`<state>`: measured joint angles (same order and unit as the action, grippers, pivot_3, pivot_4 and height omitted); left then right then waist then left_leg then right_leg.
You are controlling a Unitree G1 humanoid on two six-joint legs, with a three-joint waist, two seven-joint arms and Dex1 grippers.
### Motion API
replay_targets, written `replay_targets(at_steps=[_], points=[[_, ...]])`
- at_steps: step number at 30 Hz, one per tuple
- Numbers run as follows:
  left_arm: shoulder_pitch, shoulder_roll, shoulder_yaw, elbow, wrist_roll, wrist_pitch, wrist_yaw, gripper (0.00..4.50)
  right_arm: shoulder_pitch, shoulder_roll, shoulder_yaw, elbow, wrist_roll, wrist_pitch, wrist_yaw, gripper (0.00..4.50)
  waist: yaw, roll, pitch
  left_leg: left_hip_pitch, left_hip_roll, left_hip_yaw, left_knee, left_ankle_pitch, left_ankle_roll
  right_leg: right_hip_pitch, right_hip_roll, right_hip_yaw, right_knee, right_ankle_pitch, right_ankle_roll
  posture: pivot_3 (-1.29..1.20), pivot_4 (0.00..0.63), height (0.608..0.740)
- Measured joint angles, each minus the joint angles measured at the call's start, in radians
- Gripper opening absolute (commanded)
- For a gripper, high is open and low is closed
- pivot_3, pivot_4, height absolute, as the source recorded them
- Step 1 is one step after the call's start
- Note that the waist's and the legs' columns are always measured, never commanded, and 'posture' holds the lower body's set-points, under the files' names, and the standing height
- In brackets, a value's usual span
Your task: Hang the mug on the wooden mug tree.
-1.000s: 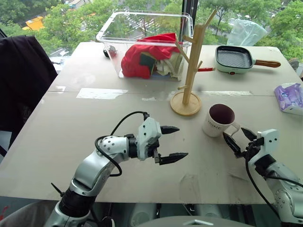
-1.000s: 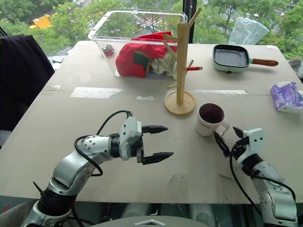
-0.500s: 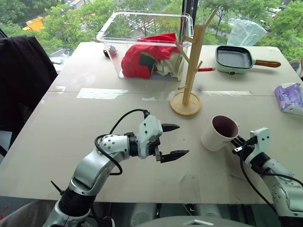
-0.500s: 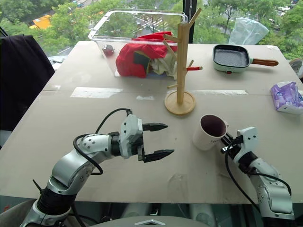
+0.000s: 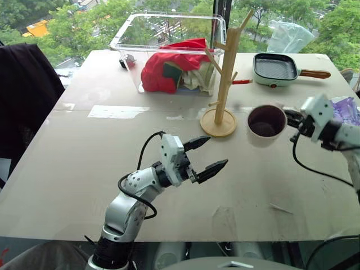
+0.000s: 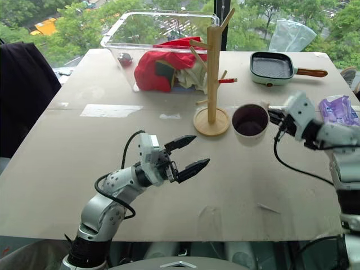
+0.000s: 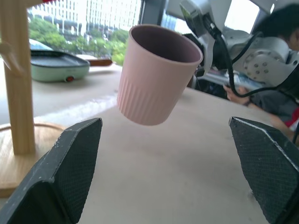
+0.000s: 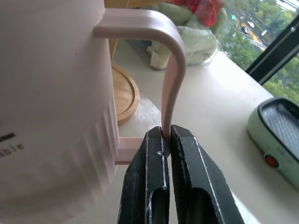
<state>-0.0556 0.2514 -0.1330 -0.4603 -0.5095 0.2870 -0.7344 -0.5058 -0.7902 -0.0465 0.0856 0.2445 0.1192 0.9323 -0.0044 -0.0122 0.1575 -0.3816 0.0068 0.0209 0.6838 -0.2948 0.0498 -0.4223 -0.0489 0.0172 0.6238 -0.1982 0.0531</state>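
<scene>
Fingers of the right gripper are pinched tight on the loop handle of the mug, with the thin strap of the handle caught between the two black pads. The mug hangs clear of the table, tipped so that its dark maroon inside faces the head camera; small grey lettering shows on its pale side in the right wrist view. It is just to the right of the round base of the wooden mug tree, near it but not touching, and lower than the angled pegs

Left gripper is held above the middle of the table with its two black fingers spread wide and nothing between them, aimed toward the mug and the tree; the left wrist view looks between those fingers at the mug's ribbed underside in the air

Behind the tree stands a clear plastic bin holding a red cloth and other fabric. A pale green grill pan with a wooden handle lies at the far right of the table, and a purple packet sits at the right edge behind the right gripper
</scene>
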Motion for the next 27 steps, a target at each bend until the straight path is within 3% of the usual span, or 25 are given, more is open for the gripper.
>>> replay_targets(at_steps=[6,11,22,25,27], points=[[0.034,-0.065,0.042,-0.029,-0.005,-0.091,0.071,4.50,-0.269,0.006,0.116,0.171,-0.081,-0.041,0.116,0.01,0.002,0.001,0.001,-0.002,0.000,0.000,0.000,0.000,0.000,0.000,-0.003,-0.001,-0.002,0.000,0.000,0.00,0.150,0.740],[0.042,-0.078,0.085,-0.033,-0.009,-0.146,0.101,4.50,-0.399,0.027,0.160,0.239,-0.116,-0.038,0.159,0.01,0.002,0.001,0.002,-0.002,0.000,0.001,0.000,0.000,0.000,-0.001,-0.005,-0.001,-0.002,0.000,0.000,0.00,0.150,0.740],[0.046,-0.081,0.091,-0.029,-0.034,-0.192,0.097,4.50,-0.463,0.052,0.201,0.243,-0.154,-0.008,0.205,0.01,0.003,0.002,0.002,-0.002,0.000,0.000,0.000,0.000,0.000,-0.001,-0.006,-0.002,-0.002,0.000,0.000,0.00,0.150,0.740],[0.040,-0.081,0.087,-0.027,-0.035,-0.194,0.097,4.50,-0.467,0.060,0.202,0.245,-0.163,-0.009,0.204,0.85,0.001,0.002,0.002,-0.002,0.000,0.000,0.000,0.000,0.000,-0.001,-0.006,-0.002,-0.001,0.000,0.000,0.00,0.150,0.740],[0.039,-0.080,0.086,-0.025,-0.036,-0.194,0.097,4.50,-0.477,0.063,0.201,0.247,-0.167,-0.009,0.196,1.88,0.000,0.002,0.002,-0.002,0.000,0.000,0.000,0.000,0.000,-0.001,-0.006,-0.002,-0.001,0.000,0.000,0.00,0.150,0.740]])
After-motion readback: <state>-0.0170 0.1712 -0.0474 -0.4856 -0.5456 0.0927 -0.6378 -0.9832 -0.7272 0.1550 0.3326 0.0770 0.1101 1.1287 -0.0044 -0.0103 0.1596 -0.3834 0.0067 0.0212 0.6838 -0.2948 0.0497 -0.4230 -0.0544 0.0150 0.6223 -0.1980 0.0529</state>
